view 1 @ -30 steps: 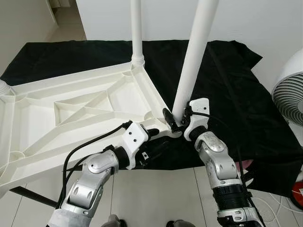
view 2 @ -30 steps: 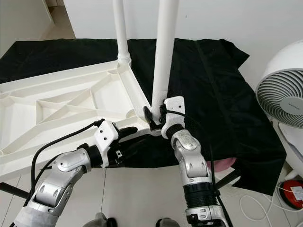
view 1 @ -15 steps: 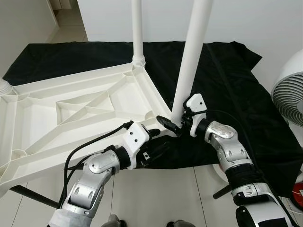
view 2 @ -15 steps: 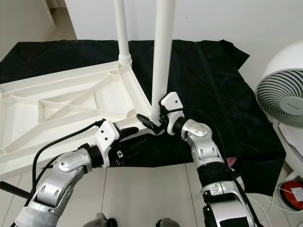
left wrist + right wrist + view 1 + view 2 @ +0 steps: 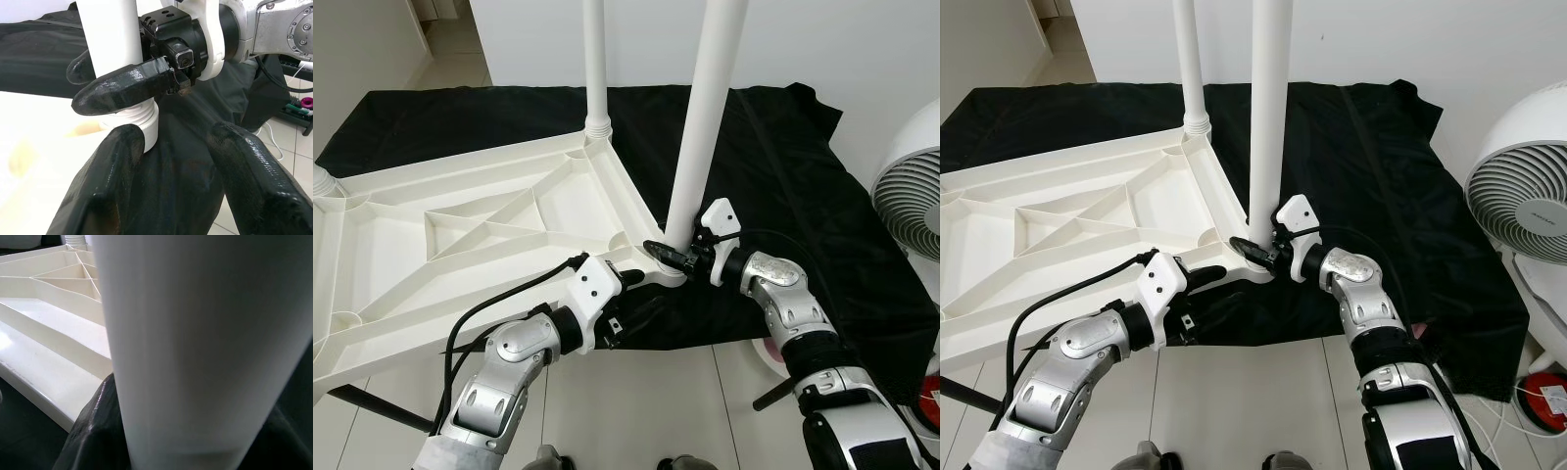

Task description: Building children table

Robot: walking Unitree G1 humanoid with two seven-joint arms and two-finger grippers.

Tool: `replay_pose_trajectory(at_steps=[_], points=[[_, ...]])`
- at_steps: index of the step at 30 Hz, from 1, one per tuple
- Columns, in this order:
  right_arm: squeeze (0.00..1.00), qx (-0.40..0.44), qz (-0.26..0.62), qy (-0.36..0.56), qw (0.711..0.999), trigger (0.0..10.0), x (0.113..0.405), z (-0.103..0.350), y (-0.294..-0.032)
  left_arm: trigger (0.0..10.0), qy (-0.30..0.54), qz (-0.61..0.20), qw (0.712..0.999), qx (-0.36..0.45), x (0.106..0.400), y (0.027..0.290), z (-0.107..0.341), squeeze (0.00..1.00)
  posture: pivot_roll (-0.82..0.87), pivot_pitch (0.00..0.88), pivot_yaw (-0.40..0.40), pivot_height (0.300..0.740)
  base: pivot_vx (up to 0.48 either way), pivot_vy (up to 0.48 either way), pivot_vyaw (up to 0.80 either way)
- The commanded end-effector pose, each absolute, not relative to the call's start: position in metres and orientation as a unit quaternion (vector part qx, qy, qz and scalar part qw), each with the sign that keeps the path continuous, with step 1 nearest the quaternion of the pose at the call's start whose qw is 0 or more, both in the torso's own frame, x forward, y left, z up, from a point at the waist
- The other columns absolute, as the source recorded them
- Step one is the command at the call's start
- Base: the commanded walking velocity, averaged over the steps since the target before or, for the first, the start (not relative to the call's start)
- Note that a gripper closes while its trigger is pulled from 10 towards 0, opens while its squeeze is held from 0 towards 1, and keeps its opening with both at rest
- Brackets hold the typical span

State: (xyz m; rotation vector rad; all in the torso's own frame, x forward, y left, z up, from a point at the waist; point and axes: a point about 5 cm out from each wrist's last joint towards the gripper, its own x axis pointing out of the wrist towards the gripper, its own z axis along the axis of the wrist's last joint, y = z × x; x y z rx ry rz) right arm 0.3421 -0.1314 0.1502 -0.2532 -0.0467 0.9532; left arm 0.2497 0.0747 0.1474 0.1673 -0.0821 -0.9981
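A black cloth (image 5: 773,147) covers pale floor tiles (image 5: 636,411) below a white wall (image 5: 842,39). A white fan (image 5: 1523,211) stands off the cloth's right edge.

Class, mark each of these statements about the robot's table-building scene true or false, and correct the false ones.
1. The right gripper clasps the near table leg close to its base. True.
2. The tabletop lies underside up on a black cloth. True.
3. The left gripper holds the far leg. False: its fingers are open beside the near corner of the tabletop.
4. A red cloth covers the floor. False: the cloth is black.
5. A white fan stands on the robot's right. True.
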Motion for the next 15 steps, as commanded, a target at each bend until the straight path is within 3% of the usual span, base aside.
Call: replay_pose_trajectory(at_steps=[1,2,3,15], points=[[0.0,-0.124,0.464,-0.008,0.877,4.2,0.3395,0.1409,-0.1291,10.0,-0.041,-0.465,0.881,0.079,0.2506,0.0749,0.1487,0.0,-0.05,0.072,0.042,0.74,0.0,0.0,0.0],[0.0,-0.124,0.464,-0.008,0.877,4.2,0.3395,0.1409,-0.1291,10.0,-0.041,-0.465,0.881,0.079,0.2506,0.0749,0.1487,0.0,-0.05,0.072,0.042,0.74,0.0,0.0,0.0],[0.0,-0.122,0.455,-0.008,0.882,10.0,0.3397,0.1408,-0.1306,10.0,-0.041,-0.466,0.88,0.079,0.2508,0.0747,0.1489,0.0,-0.05,0.072,0.042,0.74,0.0,0.0,0.0],[0.0,-0.079,0.317,-0.024,0.945,10.0,0.341,0.1443,-0.131,10.0,-0.041,-0.467,0.88,0.08,0.253,0.0748,0.1486,0.0,-0.07,0.062,0.046,0.74,0.0,0.0,0.0]])
